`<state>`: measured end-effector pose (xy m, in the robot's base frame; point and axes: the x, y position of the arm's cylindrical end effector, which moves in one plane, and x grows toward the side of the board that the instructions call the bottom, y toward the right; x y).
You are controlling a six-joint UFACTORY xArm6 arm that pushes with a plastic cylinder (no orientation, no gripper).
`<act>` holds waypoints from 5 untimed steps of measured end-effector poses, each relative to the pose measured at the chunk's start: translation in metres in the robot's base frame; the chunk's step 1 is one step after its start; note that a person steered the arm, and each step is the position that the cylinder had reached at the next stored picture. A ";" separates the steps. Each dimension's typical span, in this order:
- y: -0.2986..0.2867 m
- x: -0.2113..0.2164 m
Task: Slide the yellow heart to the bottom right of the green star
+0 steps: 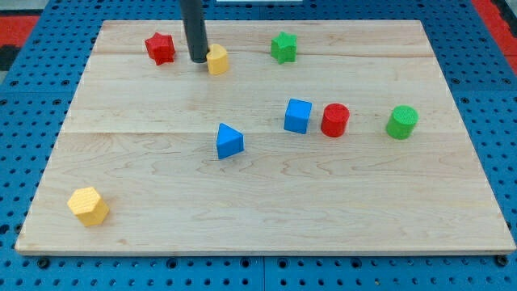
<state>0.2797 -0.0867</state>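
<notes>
The yellow heart [217, 60] lies near the view's top, left of centre, on the wooden board [266, 202]. The green star [283, 47] lies to its right, a little higher, with a gap between them. My tip [198, 60] stands at the heart's left side, touching it or nearly so. The dark rod rises out of the view's top.
A red star [160, 48] lies left of the rod. A blue triangle [229, 141], a blue cube [297, 115], a red cylinder [334, 120] and a green cylinder [401, 122] lie across the middle. A yellow hexagon [88, 205] lies at bottom left.
</notes>
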 end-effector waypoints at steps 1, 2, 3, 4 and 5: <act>0.030 -0.012; 0.046 -0.012; 0.057 -0.006; 0.061 0.008; 0.061 0.015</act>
<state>0.2949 -0.0257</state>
